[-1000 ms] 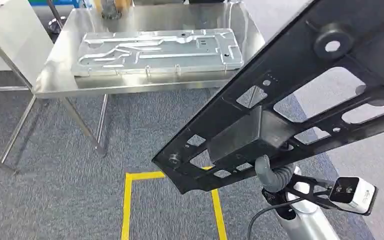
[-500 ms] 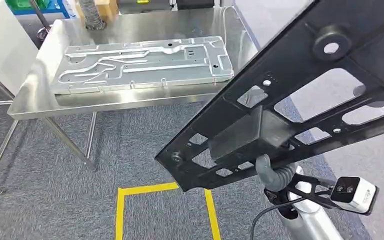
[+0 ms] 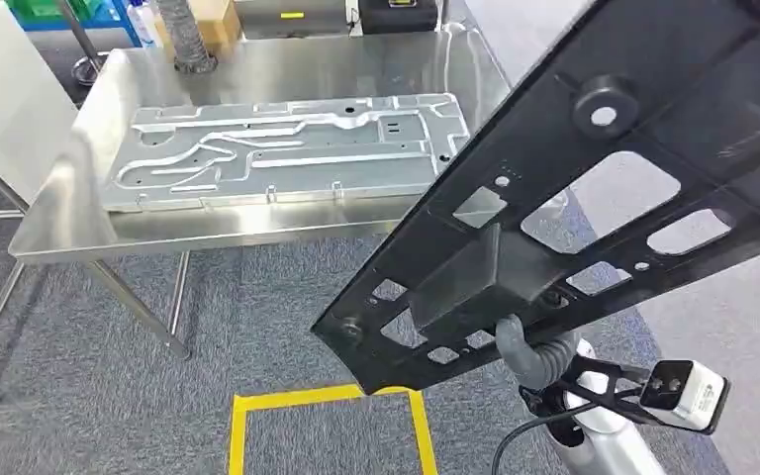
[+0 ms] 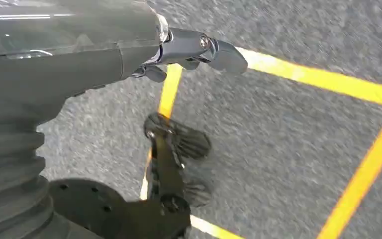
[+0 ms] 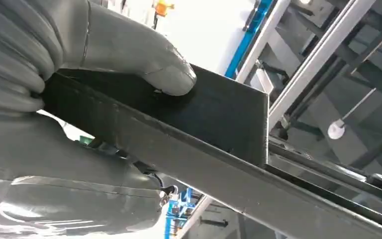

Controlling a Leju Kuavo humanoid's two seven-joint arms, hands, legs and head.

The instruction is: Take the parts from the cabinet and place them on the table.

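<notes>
A long black panel part with several cut-outs slants from low centre up to the right in the head view. My right hand grips it from beneath near its lower end. In the right wrist view the grey thumb presses on the black panel. A silver stamped metal plate lies flat on the steel table ahead and to the left. My left hand hangs over the carpet, fingers apart and holding nothing.
A yellow tape square marks the grey carpet near my feet. The table's legs stand ahead on the left. A ribbed hose and boxes sit at the table's far edge. A white surface stands at far left.
The whole picture has shifted, so the camera has moved; the table now sits a little nearer and more central. The black panel stays in my right hand, lowered slightly.
</notes>
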